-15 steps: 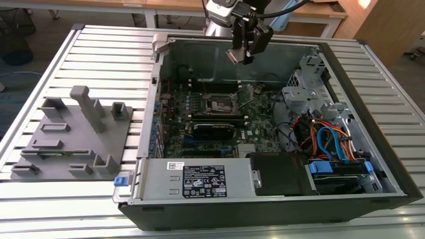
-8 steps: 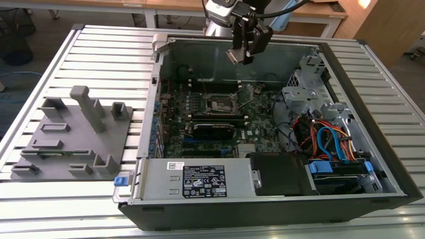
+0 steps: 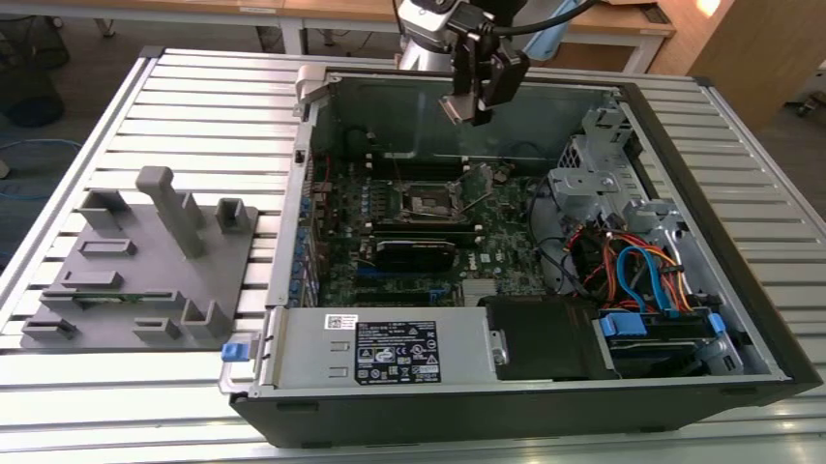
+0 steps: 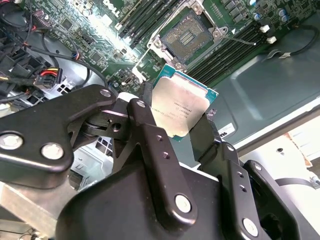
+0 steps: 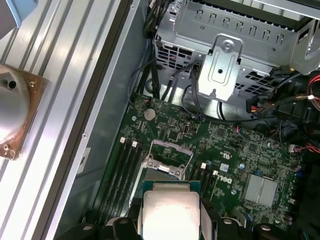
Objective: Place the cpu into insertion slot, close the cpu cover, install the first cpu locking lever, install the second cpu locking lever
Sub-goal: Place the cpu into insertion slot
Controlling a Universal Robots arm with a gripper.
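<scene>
The black metal hand [image 4: 176, 119] grips the cpu [image 4: 182, 106], a small flat square chip with a silver-grey metal top and a green edge. Two black fingers [image 4: 150, 145] press against opposite sides of the chip, and its flat top faces the camera. The cpu is held clear of the green circuit board [image 4: 90, 25]. Beyond the chip lies the insertion slot [image 4: 186, 35], a square black socket with a silvery metal rim; its contact field is exposed. Long narrow black memory slots [image 4: 145, 17] run beside the socket.

Slatted metal table [image 3: 91, 406] before wooden desks [image 3: 620, 21].
</scene>
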